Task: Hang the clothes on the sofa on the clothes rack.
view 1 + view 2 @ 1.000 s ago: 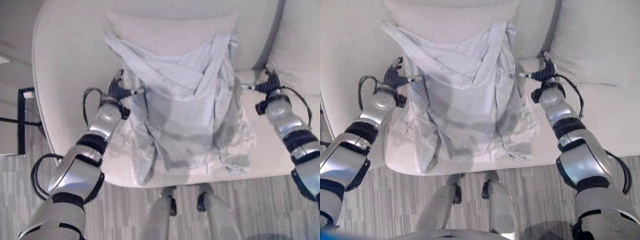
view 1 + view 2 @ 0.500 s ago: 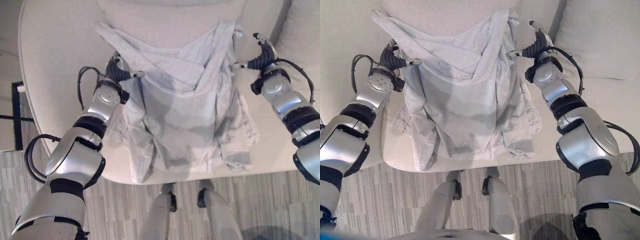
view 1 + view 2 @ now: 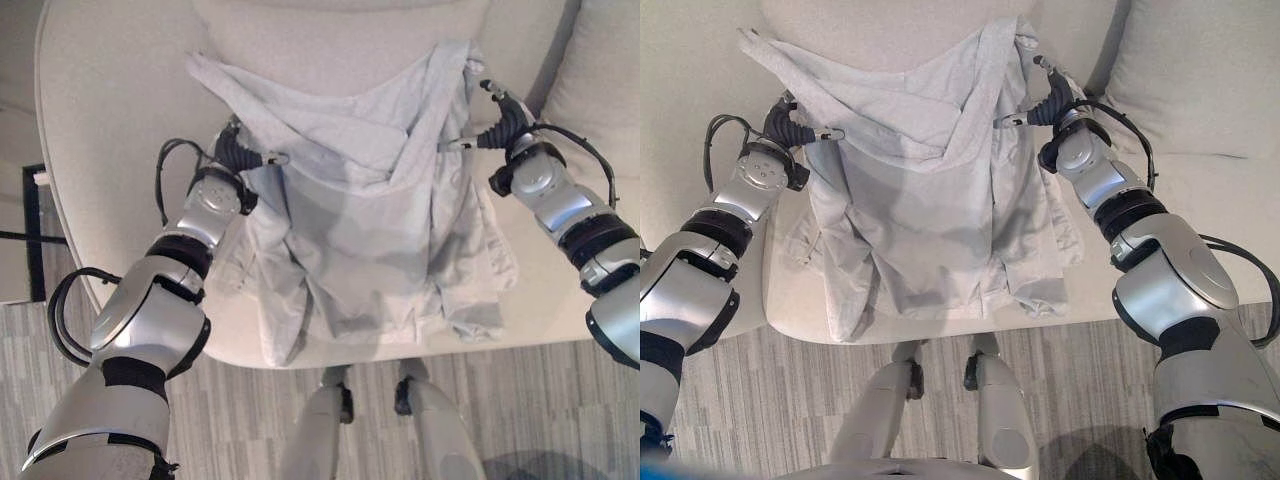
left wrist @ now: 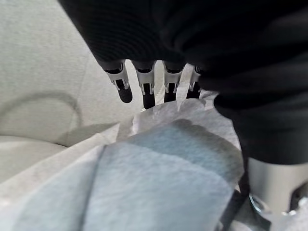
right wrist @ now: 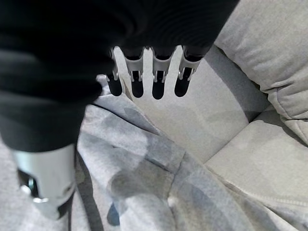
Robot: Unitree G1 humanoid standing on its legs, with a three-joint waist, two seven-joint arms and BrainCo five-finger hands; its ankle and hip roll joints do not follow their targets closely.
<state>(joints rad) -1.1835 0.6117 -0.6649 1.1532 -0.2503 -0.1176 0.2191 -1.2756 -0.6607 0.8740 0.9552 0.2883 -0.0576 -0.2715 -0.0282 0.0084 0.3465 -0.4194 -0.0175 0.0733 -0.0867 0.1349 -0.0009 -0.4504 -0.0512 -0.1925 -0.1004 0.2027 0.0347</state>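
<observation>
Nearest the robot, a strip of grey striped floor point(image 3: 520, 400) runs along the front edge of the sofa point(image 3: 120, 120), an off-white upholstered piece with a rounded left arm.

On the seat lies the garment point(image 3: 370, 240), a pale grey-blue piece of thin cloth, much creased. Its lower part is bunched in loose folds that reach the front edge of the seat cushion, with one tail hanging slightly over that edge at the left. Its upper part is drawn up and spread against the backrest, with a deep V-shaped fold near the centre and one corner stretched out toward the upper left.

The left hand point(image 3: 238, 155) is at the garment's left edge, about mid-height. In its wrist view the fingers point(image 4: 124, 86) extend straight over a raised fold of cloth that sits against them; whether the thumb pins the cloth cannot be determined. The right hand point(image 3: 1048, 100) is at the garment's upper right edge, against the backrest. Its wrist view shows the fingers point(image 5: 159, 77) straight above the cloth and the thumb point(image 5: 45, 187) down beside a fold; a grip cannot be confirmed.

Farther back, a loose cushion point(image 3: 1200, 80) rests to the right of the garment, apart from it.
</observation>
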